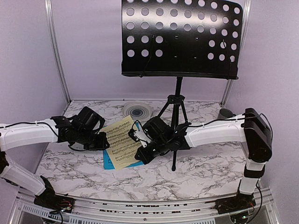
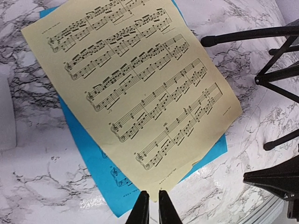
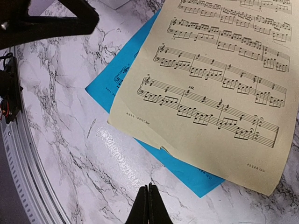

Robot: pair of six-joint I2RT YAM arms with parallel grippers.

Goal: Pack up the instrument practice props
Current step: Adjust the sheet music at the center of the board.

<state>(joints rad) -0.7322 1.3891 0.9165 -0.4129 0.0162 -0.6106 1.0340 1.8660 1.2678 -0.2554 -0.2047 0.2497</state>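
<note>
Left hand hovers, fingers barely parted and empty, at the corner of the yellow sheet-music page. Right hand is closed, empty. Yellow page overlaps the blue page on the marble surface, beside the music stand.

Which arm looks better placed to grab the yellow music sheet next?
Probably the left. The left gripper has its jaws slightly apart right at the edge of the yellow sheet, while the right gripper is shut over the bare marble table, short of it.
</note>
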